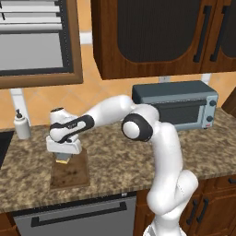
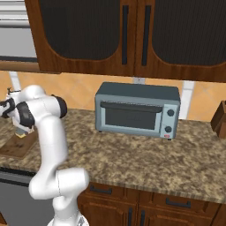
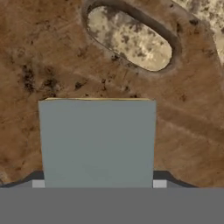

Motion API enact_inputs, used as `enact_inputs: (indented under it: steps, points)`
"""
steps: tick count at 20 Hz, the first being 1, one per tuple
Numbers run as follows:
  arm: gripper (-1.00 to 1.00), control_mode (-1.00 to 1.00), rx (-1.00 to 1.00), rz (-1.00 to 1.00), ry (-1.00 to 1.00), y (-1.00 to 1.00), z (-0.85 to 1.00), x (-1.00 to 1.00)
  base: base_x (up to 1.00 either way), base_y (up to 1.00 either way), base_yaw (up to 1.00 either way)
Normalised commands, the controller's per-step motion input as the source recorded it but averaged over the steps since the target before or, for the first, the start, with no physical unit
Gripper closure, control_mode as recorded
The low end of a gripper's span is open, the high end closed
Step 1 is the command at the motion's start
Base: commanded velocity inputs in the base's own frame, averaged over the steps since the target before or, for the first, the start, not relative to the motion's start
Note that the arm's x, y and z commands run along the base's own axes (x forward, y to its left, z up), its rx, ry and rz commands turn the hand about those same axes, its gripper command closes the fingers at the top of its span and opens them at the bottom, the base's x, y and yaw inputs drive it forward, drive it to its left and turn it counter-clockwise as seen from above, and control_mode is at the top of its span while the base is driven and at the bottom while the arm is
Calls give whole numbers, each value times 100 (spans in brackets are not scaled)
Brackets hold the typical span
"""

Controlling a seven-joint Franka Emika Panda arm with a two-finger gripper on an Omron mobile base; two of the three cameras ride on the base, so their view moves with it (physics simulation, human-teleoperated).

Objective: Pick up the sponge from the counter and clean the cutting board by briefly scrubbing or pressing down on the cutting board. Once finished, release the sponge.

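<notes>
Sponge (image 3: 97,142) sits between the jaws, its grey-blue face filling the lower middle of the hand view with a thin yellow edge along its far side; the jaws pinch it from either flank. Directly beyond the sponge, along the line the hand points, lies the board (image 3: 52,65), its brown stained wood spreading on all sides and its handle hole ahead and slightly to one side. From the left base view the gripper (image 1: 63,158) points straight down over the board's far end (image 1: 73,175), the sponge's yellow just showing under it. Whether the sponge touches the wood or hangs just above it I cannot tell. So the next move turns on a straight push down: the board lies squarely below the jaws on the counter (image 1: 120,161), with room nearer the robot for a short scrub.
</notes>
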Motion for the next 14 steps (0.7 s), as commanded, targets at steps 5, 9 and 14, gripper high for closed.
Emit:
enact_inputs:
  steps: [5,9,14]
  points:
    - [100,-100,0,0,0,-50,-38,-67,0,0,0]
    - [100,-100,0,0,0,-66,-52,-82,0,0,0]
    - [100,-100,0,0,0,-69,-39,-89,0,0,0]
